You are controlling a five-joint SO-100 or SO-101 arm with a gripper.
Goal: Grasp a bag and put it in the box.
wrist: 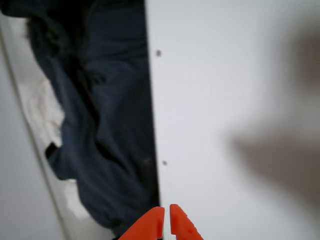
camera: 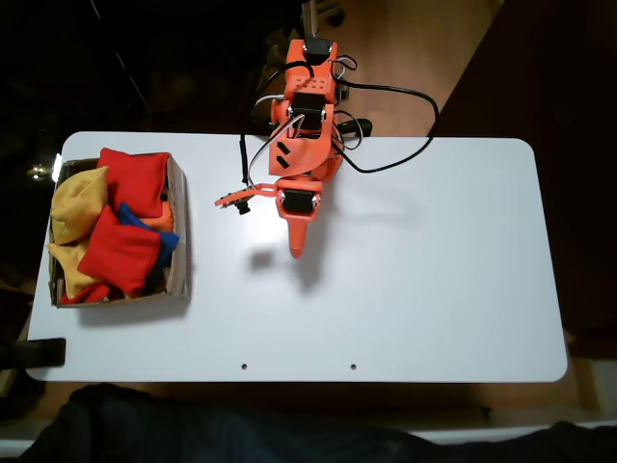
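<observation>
claw (wrist: 166, 220) tips together, bases cut off; red bag (camera: 120, 253) partly hides others in box (camera: 178, 222).

claw (wrist: 166, 220) closed, white table (wrist: 225, 100), dark cloth (wrist: 110, 135)

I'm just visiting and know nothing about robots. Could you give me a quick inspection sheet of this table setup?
Surface: white table, bare apart from the box and arm.
Job's things: box at the fixed view's left, heaped with beanbags; a red bag lies on top.
Clutter: yellow bags and a blue bag in the same box.
Claw: claw fingers nearly together, holding nothing, above the table.
Cables: a black cable loops from the arm.
Surroundings: dark fabric past the table edge; wooden floor.
</observation>
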